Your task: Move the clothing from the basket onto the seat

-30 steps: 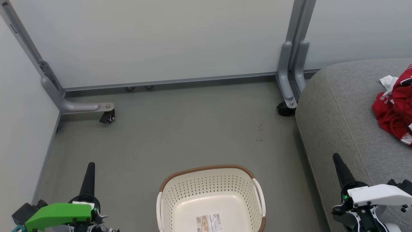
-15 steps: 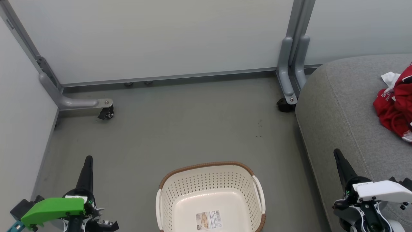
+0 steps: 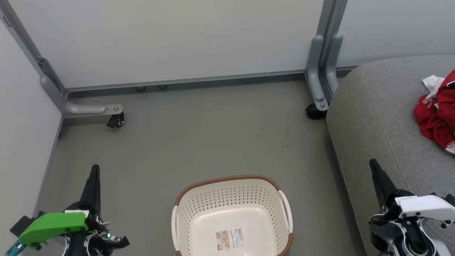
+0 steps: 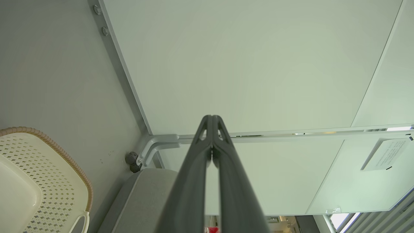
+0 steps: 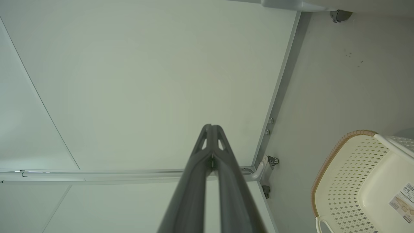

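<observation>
**A:** There's the basket (image 3: 227, 179), front and centre on the grey floor (image 3: 199, 131); a paper label (image 3: 230, 239) lies flat on its bottom.

**B:** And the clothing (image 3: 435, 121) is a crumpled red heap up on the seat (image 3: 373, 117), far right; well apart from the basket.

**A:** Low on the left, the left gripper (image 3: 94, 169); fingers (image 4: 194, 181) clenched tip to tip, grasping nothing; it hangs over the floor beside the basket.

**B:** Same for the right gripper (image 3: 373, 164); fingers pressed together with nothing between them, over the seat's near edge.
</observation>
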Robot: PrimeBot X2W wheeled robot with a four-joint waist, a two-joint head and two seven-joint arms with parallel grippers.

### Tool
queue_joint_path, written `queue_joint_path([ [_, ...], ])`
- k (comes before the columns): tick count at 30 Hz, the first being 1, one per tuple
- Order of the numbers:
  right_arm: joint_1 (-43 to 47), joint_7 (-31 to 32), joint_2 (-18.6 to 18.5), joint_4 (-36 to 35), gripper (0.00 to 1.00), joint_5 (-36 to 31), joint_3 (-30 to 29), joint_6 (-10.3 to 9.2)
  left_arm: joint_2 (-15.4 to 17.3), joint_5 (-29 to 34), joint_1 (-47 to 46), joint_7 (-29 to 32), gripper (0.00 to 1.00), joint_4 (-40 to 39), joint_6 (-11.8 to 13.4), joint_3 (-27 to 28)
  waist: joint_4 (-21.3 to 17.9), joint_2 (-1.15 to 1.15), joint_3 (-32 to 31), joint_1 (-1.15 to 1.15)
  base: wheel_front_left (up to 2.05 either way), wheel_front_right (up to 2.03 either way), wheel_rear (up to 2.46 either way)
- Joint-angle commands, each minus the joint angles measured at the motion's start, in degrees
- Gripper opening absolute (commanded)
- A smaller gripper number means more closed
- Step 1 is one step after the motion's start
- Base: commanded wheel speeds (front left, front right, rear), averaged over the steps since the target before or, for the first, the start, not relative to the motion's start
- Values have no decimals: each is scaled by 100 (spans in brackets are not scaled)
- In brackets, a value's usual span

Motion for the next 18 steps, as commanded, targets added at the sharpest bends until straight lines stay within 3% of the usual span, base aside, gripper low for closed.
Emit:
queue_joint_path([
  [1,-80,31,-21,17,0,104,-25,-6,21,-104,-117,42,0,16,-34,33,-1,0,11,0,0,0,0],
  [18,-81,50,-12,20,0,122,-38,-6,5,-122,-112,67,0,18,-35,57,-2,0,22,0,0,0,0],
])
